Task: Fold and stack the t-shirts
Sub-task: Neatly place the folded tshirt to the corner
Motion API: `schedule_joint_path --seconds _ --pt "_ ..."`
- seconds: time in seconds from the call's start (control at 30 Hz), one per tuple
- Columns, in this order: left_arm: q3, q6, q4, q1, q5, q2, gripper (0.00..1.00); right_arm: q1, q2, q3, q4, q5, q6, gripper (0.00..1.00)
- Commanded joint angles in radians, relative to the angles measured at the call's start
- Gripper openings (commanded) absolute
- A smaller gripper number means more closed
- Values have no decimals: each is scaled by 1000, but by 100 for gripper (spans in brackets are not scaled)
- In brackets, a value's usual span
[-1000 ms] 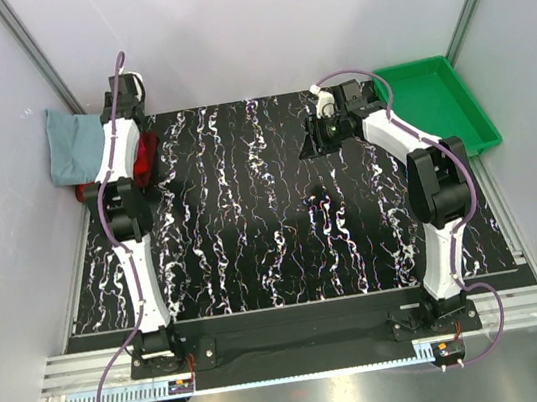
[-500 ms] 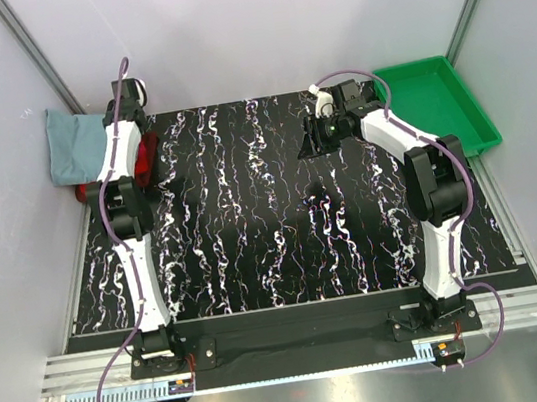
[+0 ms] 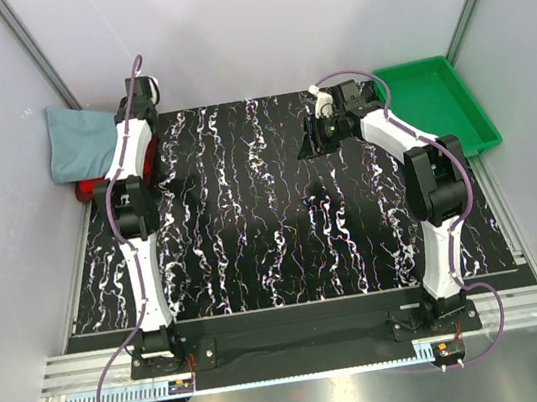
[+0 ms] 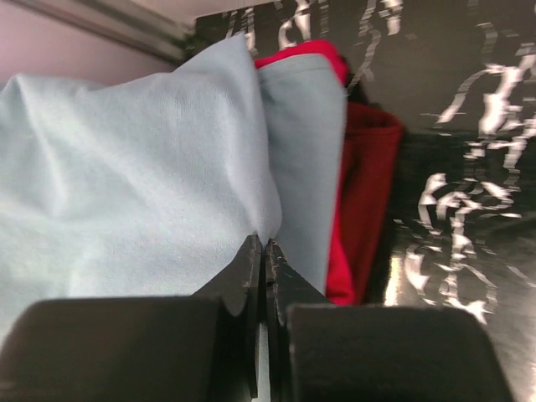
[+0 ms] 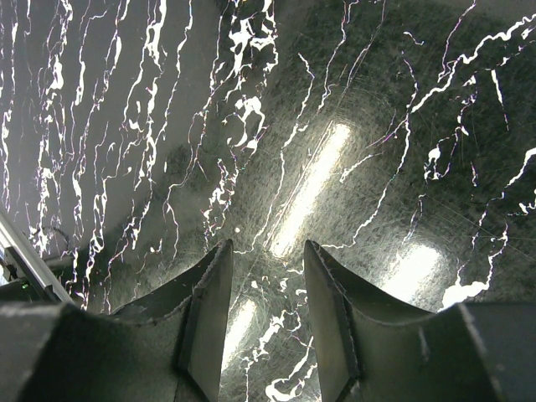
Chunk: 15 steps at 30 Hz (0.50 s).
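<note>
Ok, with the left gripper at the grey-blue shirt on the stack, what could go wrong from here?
The left gripper seems shut on only a small pucker of the grey-blue shirt; a pull could slip off it or drag the fold open. That shirt overhangs the left edge of the table toward the wall, so it may slide off the red shirt beneath.
</note>
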Motion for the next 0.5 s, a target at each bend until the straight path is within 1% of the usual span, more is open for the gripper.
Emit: schedule_joint_path --seconds 0.0,0.13,0.23,0.27,0.3,0.33,0.4,0.47 --pt "40 -27 21 -38 32 -76 0 -4 -6 31 25 -20 3 47" --pt "36 -30 18 -38 19 -76 0 -4 -9 19 30 -18 4 47" --pt "19 -21 36 -38 -26 -77 1 -4 -3 17 30 -24 9 47" --pt "5 -21 45 -38 -44 -82 10 -4 -2 17 33 -26 9 47" --pt "-3 -26 60 -38 -75 -82 39 -4 -2 17 34 -27 12 47" --pt "-3 -35 82 -38 -140 -85 55 -4 3 22 33 -27 10 47" --pt "3 -36 96 -33 -171 -96 76 -4 6 26 30 -27 10 47" --pt "37 -40 101 -30 -181 -103 81 -6 8 33 27 -27 4 47"
